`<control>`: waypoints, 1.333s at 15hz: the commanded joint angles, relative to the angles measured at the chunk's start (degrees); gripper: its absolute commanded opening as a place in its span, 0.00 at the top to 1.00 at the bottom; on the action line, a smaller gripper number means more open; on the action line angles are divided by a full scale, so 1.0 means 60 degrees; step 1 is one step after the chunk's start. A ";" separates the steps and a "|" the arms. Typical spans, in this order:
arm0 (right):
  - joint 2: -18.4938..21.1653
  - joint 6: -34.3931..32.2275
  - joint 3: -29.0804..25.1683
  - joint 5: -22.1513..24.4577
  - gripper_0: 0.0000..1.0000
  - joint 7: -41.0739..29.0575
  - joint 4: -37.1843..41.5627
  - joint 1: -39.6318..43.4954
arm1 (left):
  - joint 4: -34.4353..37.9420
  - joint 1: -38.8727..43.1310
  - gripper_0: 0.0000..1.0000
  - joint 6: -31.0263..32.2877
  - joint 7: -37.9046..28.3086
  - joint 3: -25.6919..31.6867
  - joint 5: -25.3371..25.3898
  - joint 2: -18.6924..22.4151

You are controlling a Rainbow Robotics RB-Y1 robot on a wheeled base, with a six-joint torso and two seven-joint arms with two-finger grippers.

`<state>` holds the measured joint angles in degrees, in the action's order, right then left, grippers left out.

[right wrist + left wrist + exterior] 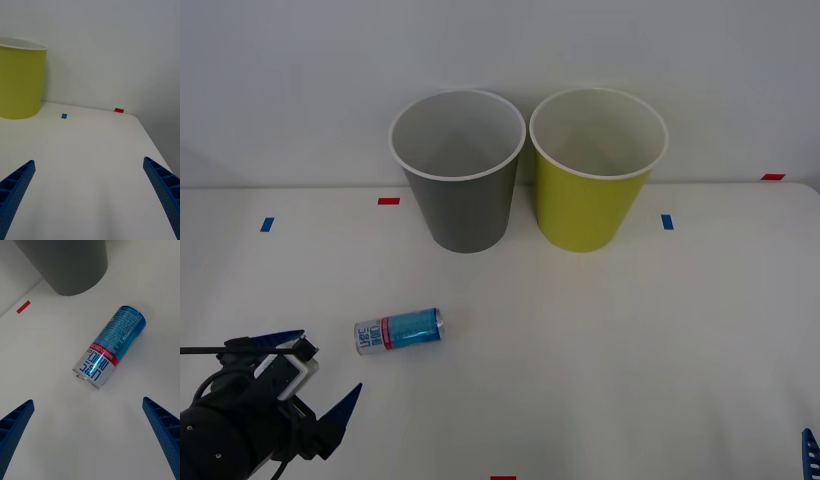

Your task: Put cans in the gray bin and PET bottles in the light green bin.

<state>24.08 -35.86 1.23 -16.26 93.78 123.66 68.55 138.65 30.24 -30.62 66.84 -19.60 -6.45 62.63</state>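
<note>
The white counter (600, 350) carries everything here. At its far side stand 2 round tapered bins with white rims and pale insides, just beside each other: the dark gray bin (460, 200) toward the robot's left and the yellow-green bin (592, 205) toward its right. Both look empty from the front view. Small red and blue tape marks dot the counter around them.

The left end effector (320, 370) hovers low at the near left corner of the counter, its 2 blue ribbed fingers spread wide and holding nothing. The right end effector (90, 187) sits at the near right edge, also spread wide and empty, facing bare counter with the yellow-green bin off to one side; it looks parked.

The 1 slim blue drink can (399, 330), with a red band, white lettered label and silver ends, lies on its side on the counter, near the left end effector and in front of the gray bin. In the left wrist view the can (110, 347) lies ahead of the open fingers, apart from them, its long axis slanted across the gap instead of square to it. The left arm is clearly the nearer one, so the pick likely falls to it, probably after a wrist turn so the fingers close across the can's body.
</note>
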 commanded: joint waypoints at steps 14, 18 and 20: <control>0.0000 0.0000 0.0000 0.0000 0.00 0.0000 0.0000 0.0000 | 0.0418 -0.3194 0.06 -0.5415 0.5501 0.0483 0.5104 -0.1707; 0.0000 0.0000 0.0000 0.0000 0.00 0.0000 0.0000 0.0000 | 0.0418 -0.4117 0.08 -0.7114 0.7010 0.0527 0.5221 -0.2352; 0.0000 0.0000 0.0000 0.0000 0.00 0.0000 0.0000 0.0000 | 0.0418 -0.4615 0.08 -0.7802 0.7376 0.0527 0.5689 -0.2513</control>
<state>24.08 -35.86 1.23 -16.26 93.78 123.66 68.55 141.16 4.10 -75.18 109.95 -16.45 26.18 48.24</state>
